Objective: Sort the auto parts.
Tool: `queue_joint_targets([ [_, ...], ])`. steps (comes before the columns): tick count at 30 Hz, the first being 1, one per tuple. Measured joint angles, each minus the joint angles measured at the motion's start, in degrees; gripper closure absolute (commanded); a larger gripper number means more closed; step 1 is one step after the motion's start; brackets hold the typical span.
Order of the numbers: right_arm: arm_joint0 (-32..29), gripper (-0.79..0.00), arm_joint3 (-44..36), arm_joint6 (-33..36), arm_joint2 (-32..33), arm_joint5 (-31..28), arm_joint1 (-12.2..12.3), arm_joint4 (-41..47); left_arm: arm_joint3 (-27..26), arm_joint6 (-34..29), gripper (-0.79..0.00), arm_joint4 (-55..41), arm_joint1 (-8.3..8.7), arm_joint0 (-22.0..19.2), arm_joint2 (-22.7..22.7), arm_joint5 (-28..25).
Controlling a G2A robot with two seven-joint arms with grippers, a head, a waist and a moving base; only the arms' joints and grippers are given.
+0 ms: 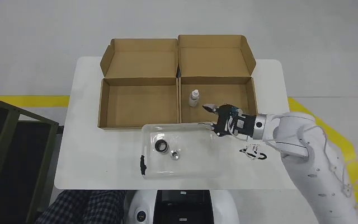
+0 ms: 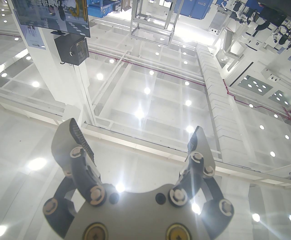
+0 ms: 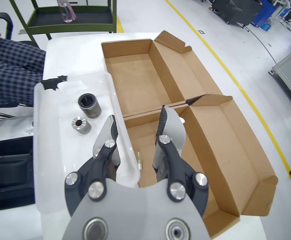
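The right gripper point(image 3: 138, 114) is held apart; the steel bushing point(image 3: 89, 105), judged heavy and slick, is best pinched across its sides.

White table point(image 1: 89, 162): rounded corners, standing on a light grey floor point(image 1: 45, 33).
Yellow floor line point(image 1: 33, 101): runs along the floor left of the table and also shows at its right.
Dark green cart point(image 1: 28, 168): left of the table, near side. A clear pinkish bottle point(image 3: 67, 12) rests on its shelf.
Overhead: a screen point(image 2: 50, 16), with a black box point(image 2: 72, 51) just beside it.
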Motion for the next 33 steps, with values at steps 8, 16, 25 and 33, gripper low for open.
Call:
queue_joint_targets([
  [8,-2.4,-0.336,-2.1,-1.1,-5.8,0.6,-0.3,-2.2,0.0,0.0,-0.785,0.0,0.00,0.0,0.0,0.0],
  [16,-1.8,-0.336,0.0,-1.0,-10.9,1.8,-0.9,-5.7,0.0,0.0,-0.785,0.0,0.00,0.0,0.0,0.0],
  [25,-1.8,-0.351,2.8,-2.1,-16.3,1.5,-1.5,-10.4,0.0,0.0,-0.785,0.0,0.00,0.0,0.0,0.0],
  [33,-0.5,-0.351,8.1,-3.7,-19.7,2.4,-2.2,-14.0,0.0,0.0,-0.785,0.0,0.00,0.0,0.0,0.0],
])
